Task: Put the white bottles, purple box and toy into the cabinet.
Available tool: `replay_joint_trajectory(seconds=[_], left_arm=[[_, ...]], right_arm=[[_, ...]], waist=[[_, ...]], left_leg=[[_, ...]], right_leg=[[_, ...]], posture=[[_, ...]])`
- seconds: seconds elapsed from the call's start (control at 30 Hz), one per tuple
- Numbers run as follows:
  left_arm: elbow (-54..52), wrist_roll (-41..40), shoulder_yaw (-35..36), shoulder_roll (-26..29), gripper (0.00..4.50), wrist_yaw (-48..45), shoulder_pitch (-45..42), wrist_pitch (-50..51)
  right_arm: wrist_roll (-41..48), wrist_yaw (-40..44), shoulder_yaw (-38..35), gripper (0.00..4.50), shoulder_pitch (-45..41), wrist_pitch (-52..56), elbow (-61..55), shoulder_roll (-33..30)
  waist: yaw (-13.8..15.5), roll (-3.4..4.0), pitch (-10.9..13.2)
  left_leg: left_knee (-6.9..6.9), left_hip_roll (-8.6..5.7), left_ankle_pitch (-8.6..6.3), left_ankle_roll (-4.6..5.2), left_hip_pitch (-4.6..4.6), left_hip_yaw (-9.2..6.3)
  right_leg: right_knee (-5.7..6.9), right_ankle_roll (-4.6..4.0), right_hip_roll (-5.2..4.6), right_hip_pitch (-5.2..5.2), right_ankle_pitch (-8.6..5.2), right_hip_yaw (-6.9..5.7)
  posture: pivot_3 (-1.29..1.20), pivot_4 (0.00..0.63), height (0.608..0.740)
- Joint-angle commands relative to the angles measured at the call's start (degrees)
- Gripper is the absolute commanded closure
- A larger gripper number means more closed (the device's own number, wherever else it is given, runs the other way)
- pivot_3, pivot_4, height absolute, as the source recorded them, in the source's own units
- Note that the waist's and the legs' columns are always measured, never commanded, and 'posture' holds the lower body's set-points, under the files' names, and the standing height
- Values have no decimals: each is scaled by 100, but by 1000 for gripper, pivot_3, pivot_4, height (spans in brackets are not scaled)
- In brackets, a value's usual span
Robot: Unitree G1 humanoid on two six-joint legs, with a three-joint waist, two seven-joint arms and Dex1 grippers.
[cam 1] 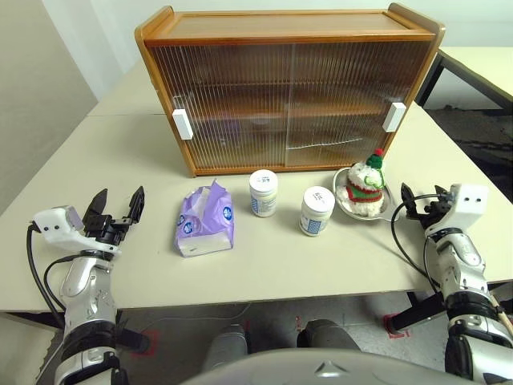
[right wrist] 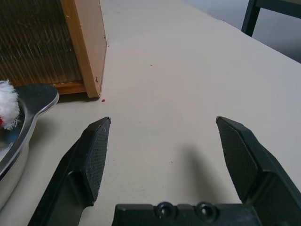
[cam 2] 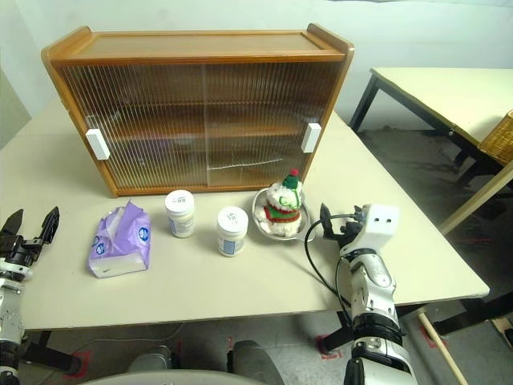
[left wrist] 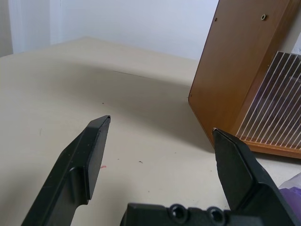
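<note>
The brown cabinet [cam 1: 288,88] stands at the back of the table with both ribbed sliding doors shut. In front of it lie, from left to right, the purple box [cam 1: 205,219], two white bottles [cam 1: 263,192] [cam 1: 317,210] standing upright, and the toy [cam 1: 365,186] snowman in a round metal bowl [cam 1: 350,210]. My left gripper [cam 1: 119,199] is open and empty, to the left of the purple box and clear of it. Just right of the bowl, my right gripper [cam 1: 405,202] is also open and empty; its wrist view shows the bowl's rim [right wrist: 28,101] beside one finger.
The table's front edge [cam 1: 264,298] runs close below the objects. A second table [cam 2: 449,88] stands at the back right with a wicker basket [cam 2: 501,136] by it. White handles [cam 1: 182,124] [cam 1: 393,117] sit at the cabinet doors' outer ends.
</note>
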Motion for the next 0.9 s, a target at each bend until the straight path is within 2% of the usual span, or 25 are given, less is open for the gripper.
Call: replay_joint_trajectory(seconds=[0.03, 0.4, 0.53, 0.7, 0.9], left_arm=[[386, 30, 33, 82, 32, -123, -139, -86], [638, 51, 12, 193, 32, -225, -458, -143], [505, 36, 13, 206, 32, -218, -481, -118], [321, -32, 46, 308, 32, -335, -325, 4], [206, -135, 167, 520, 32, -413, -195, 188]], right_arm=[[17, -20, 0, 0, -51, 16, -45, -53], [306, 4, -169, 0, -417, 375, -969, -462], [485, 452, -15, 0, -493, 742, -1644, -703], [1871, 1777, 121, 0, -529, 2500, -3163, -1126], [2806, 2675, 419, 0, -541, 4144, -4460, -1743]], waist=[[3, 1, -1], [-32, 5, 0], [-44, 7, 1], [-67, 6, 0], [-72, -4, -6]], left_leg=[[0, 0, 0, 0, 0, 0], [1, -2, 6, 9, -1, 2], [1, -10, 6, 10, -3, 10], [5, -52, 7, 12, -4, 56], [6, -73, 7, 12, -2, 92]], right_leg=[[0, 0, 0, 0, 0, 0], [1, 3, 5, -2, 3, 4], [0, 4, 22, -5, 3, 4], [1, 39, 75, -9, -17, 10], [1, 35, 96, -8, -21, 5]], posture=[[-132, 0, 740], [-148, 0, 740], [-149, 0, 740], [-156, 0, 740], [-151, 0, 740]])
